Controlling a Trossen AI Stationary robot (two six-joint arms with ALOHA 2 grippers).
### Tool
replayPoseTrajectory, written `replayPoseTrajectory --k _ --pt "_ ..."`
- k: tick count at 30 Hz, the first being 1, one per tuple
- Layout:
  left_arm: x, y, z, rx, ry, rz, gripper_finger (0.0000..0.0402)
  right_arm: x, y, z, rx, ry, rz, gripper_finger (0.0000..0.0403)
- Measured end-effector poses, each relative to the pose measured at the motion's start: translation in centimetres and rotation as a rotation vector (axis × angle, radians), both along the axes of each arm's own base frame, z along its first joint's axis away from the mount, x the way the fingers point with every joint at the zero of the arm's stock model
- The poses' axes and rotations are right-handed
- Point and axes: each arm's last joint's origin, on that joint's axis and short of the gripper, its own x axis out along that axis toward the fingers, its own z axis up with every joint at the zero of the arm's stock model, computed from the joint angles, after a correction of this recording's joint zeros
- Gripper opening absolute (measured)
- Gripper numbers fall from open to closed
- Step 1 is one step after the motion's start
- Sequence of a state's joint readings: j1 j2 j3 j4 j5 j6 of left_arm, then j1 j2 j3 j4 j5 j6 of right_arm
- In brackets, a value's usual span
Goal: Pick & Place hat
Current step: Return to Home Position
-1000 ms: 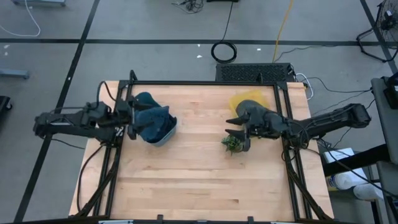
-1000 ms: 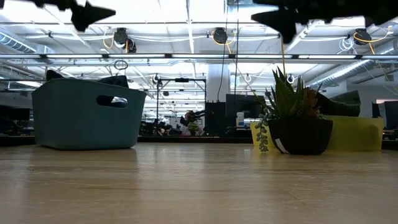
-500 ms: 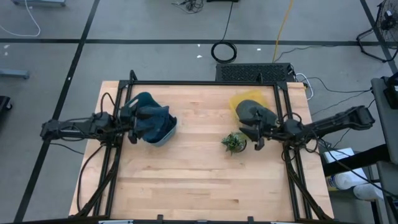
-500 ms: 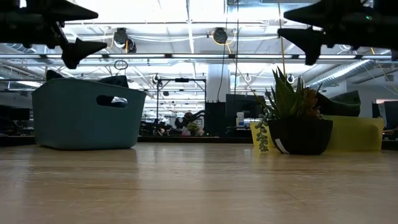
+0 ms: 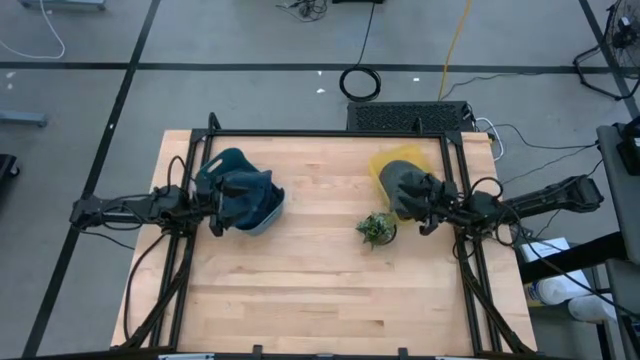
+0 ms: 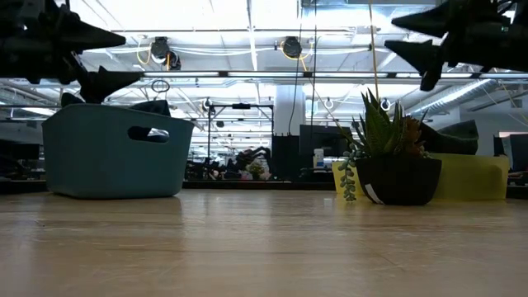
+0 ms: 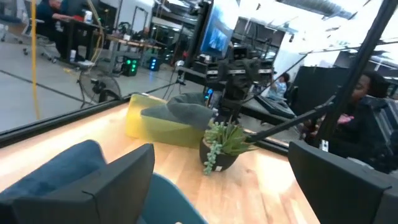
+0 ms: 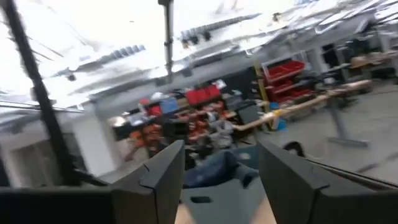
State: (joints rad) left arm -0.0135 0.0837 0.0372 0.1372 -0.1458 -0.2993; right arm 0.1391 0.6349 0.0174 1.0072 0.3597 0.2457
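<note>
Since my carrying looks done, my left claw hangs released and empty over the outer edge of the teal-blue plastic bin. In the low view it sits raised above the rim, high enough, I judge, to clear the wall. Inside that bin the dark blue fabric caps lie heaped, their crowns poking just over the top, which is where the task wants them. Toward the middle, the pale wooden surface carries a small green succulent in a black round pot, just beside the near corner of the yellow plastic bin, which holds a dark grey fabric cap. My right claw hovers released and empty above that bin's near side, near the succulent's leaves. What remains, I reckon, is drawing each arm back to its own side, level, so the right one avoids brushing the plant.
</note>
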Motion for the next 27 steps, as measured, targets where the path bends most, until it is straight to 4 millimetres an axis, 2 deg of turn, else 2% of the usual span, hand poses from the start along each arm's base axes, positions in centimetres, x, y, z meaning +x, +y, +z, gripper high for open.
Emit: replayPoseTrajectory --k 10,15,27 --pt "0.0 -0.3 -0.1 0.079 0.001 -0.095 0.0379 -0.3 -0.7 -0.9 0.004 0.13 -0.248 0.0187" --pt "0.0 -0.3 -0.8 0.101 0.079 -0.087 0.0379 -0.4 -0.7 -1.0 -0.018 0.156 -0.259 0.0187" --pt "-0.5 -0.2 -1.1 0.103 0.101 -0.086 0.0379 -0.5 -0.7 -1.5 -0.015 0.206 -0.253 0.0187"
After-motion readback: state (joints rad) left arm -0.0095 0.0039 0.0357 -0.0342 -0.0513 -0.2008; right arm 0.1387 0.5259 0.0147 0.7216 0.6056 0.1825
